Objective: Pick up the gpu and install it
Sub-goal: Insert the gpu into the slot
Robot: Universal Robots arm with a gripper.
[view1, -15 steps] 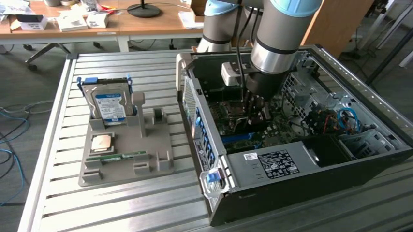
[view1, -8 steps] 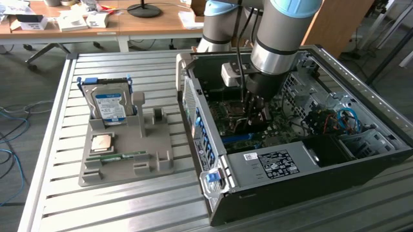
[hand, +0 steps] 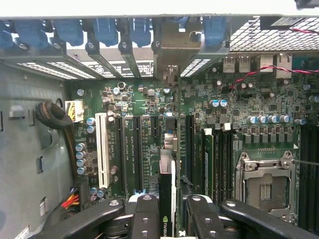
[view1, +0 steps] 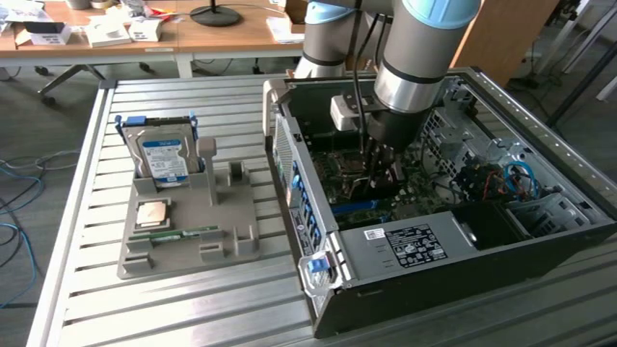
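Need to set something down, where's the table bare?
Free: the slatted table between the grey holder and the near edge, and on the exterior view's left of the holder. Crowded: inside the computer case, where the hand grips the gpu.

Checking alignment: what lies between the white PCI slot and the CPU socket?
Wrist view: black expansion slots, the gpu edge-on in the gripper, then memory slots.
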